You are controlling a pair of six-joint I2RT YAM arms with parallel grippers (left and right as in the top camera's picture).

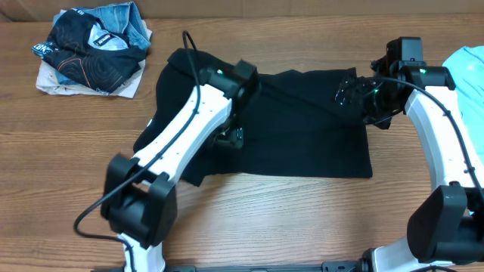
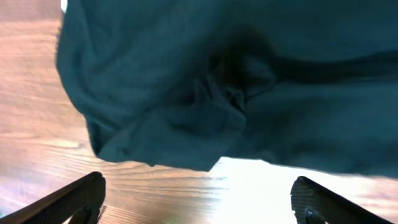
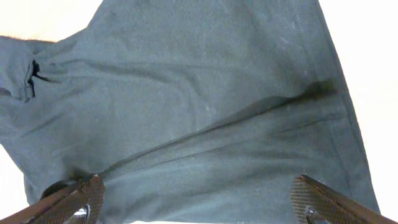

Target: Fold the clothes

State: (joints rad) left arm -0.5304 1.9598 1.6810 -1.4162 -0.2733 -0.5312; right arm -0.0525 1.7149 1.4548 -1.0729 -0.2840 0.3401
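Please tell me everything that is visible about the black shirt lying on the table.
The black shirt is plain dark fabric, soft and matte, spread mostly flat in the middle of the wooden table. Near the left gripper it is bunched into wrinkles; under the right gripper it is smoother, with one long crease and a stitched seam along an edge. Both grippers are open and hold none of it.

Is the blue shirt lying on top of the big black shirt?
No, the light blue shirt lies off at the far right, apart from the black shirt spread out in the middle.
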